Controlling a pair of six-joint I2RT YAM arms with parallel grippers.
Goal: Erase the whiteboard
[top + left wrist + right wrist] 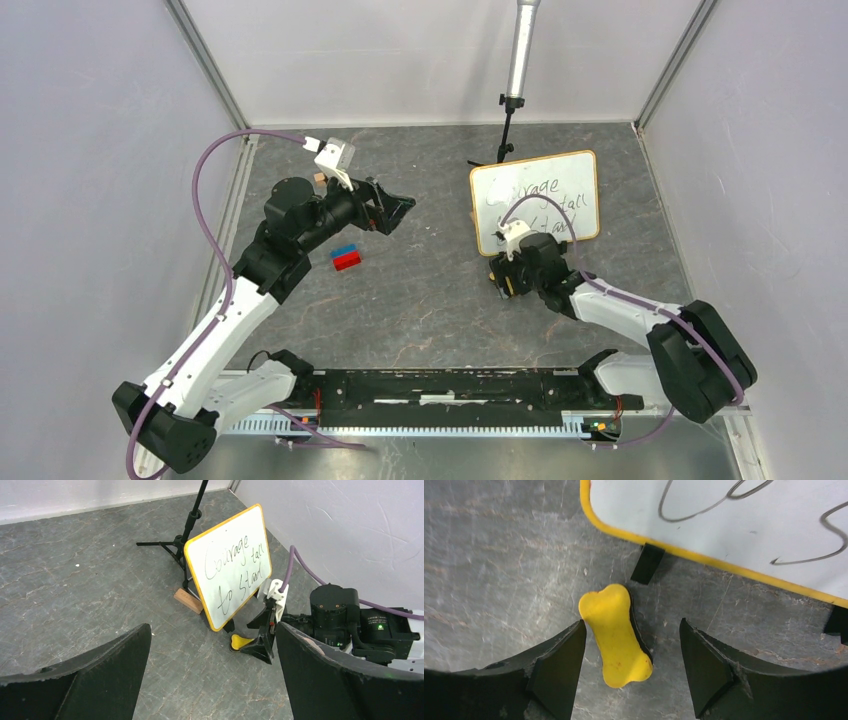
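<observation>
A: Where is the whiteboard (535,203) found, and what is on it?

B: It is propped on its black feet (647,563) at the far right of the worktop (420,300), leaning back. Dark handwriting is seen across its face, so no erasing is judged done yet.

A: How is the right end effector (632,630) set?

B: Its 2 fingers are spread. The yellow bone-shaped eraser (616,635) lies flat on the worktop between them, just in front of the board's lower edge. No contact is seen on either side.

A: What should be minded for the pick-up?

B: The eraser lies slanted and nearer 1 finger than the other. The wrist is best turned and centred until the narrow waist is squared between the fingers. The descent should be kept clear of the near foot. The yellow top should be gripped, so the dark layer beneath is left free for wiping.

A: And the left end effector (392,213)?

B: It is spread wide and empty, well apart from the board, near a red and blue block (346,257). It could be used to steady the frame, since a propped board may be tipped by wiping.
</observation>
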